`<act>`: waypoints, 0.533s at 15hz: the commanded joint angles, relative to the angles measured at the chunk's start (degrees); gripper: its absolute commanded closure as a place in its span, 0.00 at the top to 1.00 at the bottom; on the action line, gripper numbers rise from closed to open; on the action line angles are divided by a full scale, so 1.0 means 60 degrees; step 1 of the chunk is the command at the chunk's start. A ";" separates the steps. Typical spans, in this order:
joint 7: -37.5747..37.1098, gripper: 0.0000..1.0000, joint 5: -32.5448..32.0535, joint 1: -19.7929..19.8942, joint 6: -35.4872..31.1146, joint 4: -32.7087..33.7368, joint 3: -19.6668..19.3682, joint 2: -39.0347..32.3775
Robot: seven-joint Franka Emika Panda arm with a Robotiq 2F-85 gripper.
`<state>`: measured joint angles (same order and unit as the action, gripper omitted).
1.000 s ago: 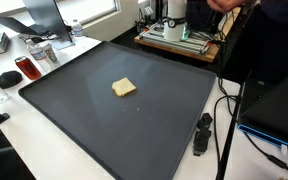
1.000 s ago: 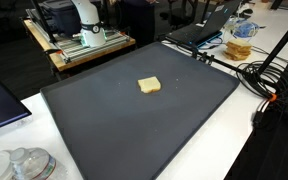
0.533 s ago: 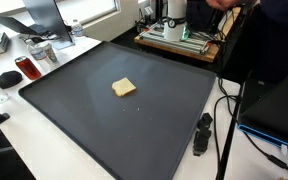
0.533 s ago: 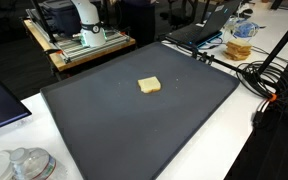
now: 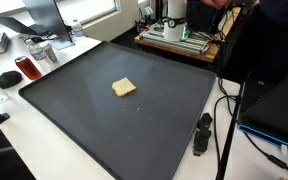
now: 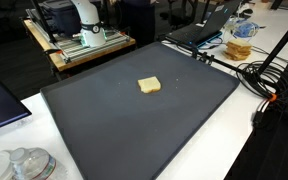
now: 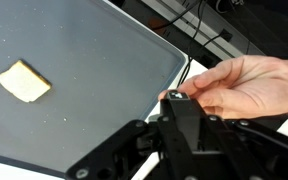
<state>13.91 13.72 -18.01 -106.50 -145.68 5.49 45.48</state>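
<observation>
Two containers stand on the white table (image 5: 44, 140) at the upper left of an exterior view: a red can (image 5: 26, 68) and, just right of it, a clear plastic bottle (image 5: 44, 52). Their contents cannot be told. A black mouse (image 5: 6, 77) lies near the can.

Right of these, the black mat (image 5: 84, 120) fills the middle of the frame. The yellow square piece (image 5: 124, 87) lies flat on it, slightly above and left of the mat's centre, apart from everything else. A black handheld device (image 5: 201, 133) lies on the table just beside the mat's right edge.

In an exterior view, a clear lidded dish (image 6: 22, 165) sits at the lower left, its contents unreadable. The yellow square piece (image 6: 150, 85) lies near the middle of the black mat (image 6: 124, 130). At the upper right, a stack of bread slices sits on the table.

In the wrist view, the yellow square piece (image 7: 24, 81) lies on the black mat (image 7: 94, 60) at the left of the frame. The gripper (image 7: 181, 118) occupies the lower centre, well apart from the piece. A hand (image 7: 246, 87) at the right grips its upper part. The spread of the jaws cannot be told from this view.
</observation>
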 commanded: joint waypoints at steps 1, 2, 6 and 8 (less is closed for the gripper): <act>0.0411 0.05 -0.0324 0.0200 0.0266 -0.0061 -0.0251 0.0229; 0.0475 0.05 -0.0363 0.0245 0.0266 -0.0087 -0.0323 0.0257; 0.0211 0.05 -0.0610 0.0669 0.0221 -0.0034 -0.0461 0.0187; -0.0318 0.05 -0.0572 0.0843 0.0087 0.0349 -0.0219 -0.0234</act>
<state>15.40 10.78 -14.53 -105.96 -145.70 2.89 45.57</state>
